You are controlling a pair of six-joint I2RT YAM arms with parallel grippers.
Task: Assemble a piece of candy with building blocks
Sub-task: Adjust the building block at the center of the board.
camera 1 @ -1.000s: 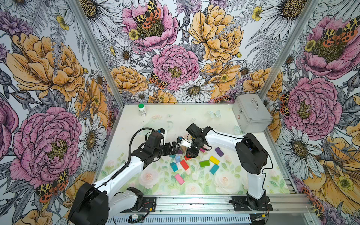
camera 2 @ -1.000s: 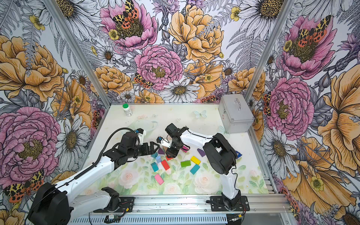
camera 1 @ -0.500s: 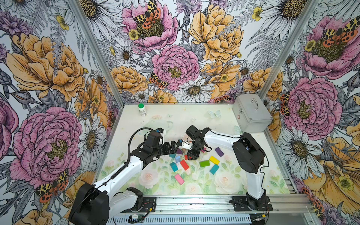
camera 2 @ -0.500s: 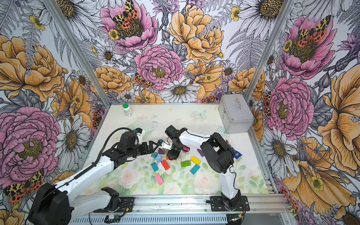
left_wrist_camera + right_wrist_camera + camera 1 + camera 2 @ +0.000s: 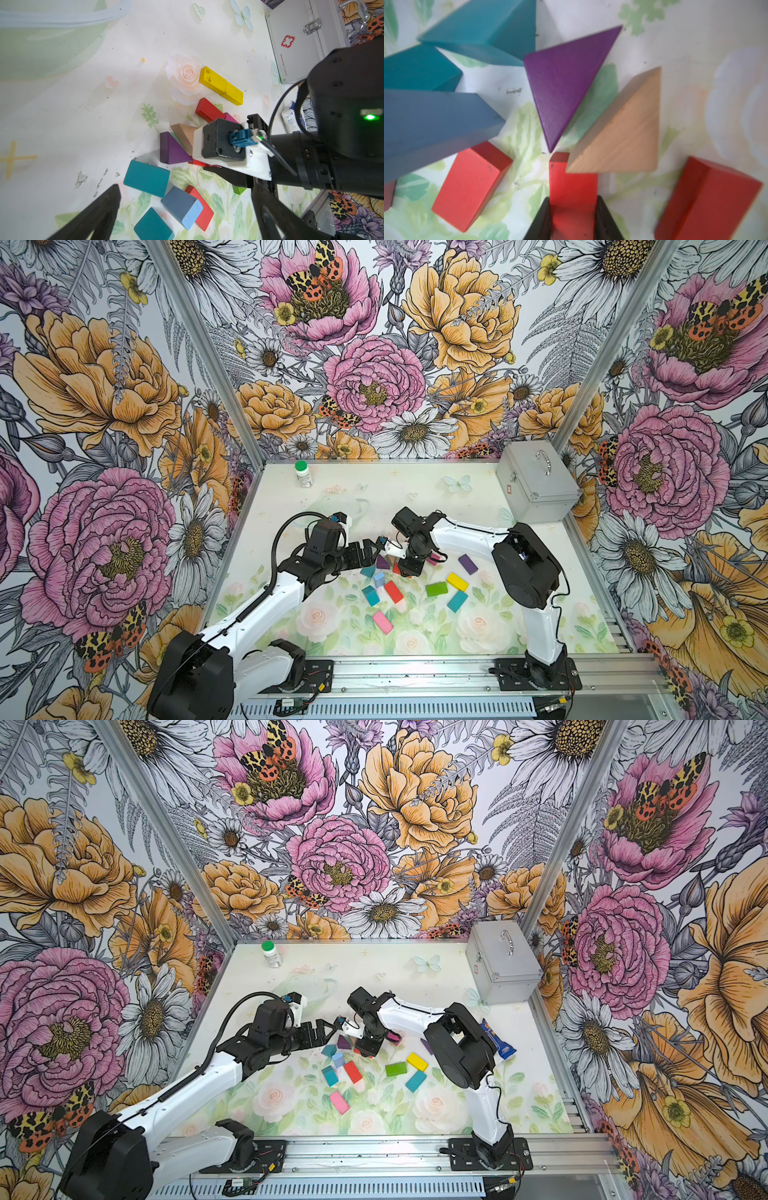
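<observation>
**Desk:** What is being shown at the right gripper [image 5: 573, 220]?

**Photographer:** A red brick [image 5: 572, 182] is being clamped between its two black jaws, low on the flowered mat [image 5: 478, 630]. It is lying among the building blocks [image 5: 392, 591] scattered between the arms. The left gripper [image 5: 186, 187] is being held spread wide and empty above a light blue brick [image 5: 178, 205].

**Desk:** How is the pick being judged?

**Photographer:** A straight lift is being called for. The tan triangle [image 5: 623, 133] is lying against the brick's far corner and the purple triangle [image 5: 564, 83] is pointing at it, so both are being put at risk by any sideways drag.

**Desk:** What is being lost to view?

**Photographer:** In both top views the jaws and the brick are being covered by the wrist. Whether the brick is clear of the mat cannot be told, and no candy shape is being made out yet.
</observation>
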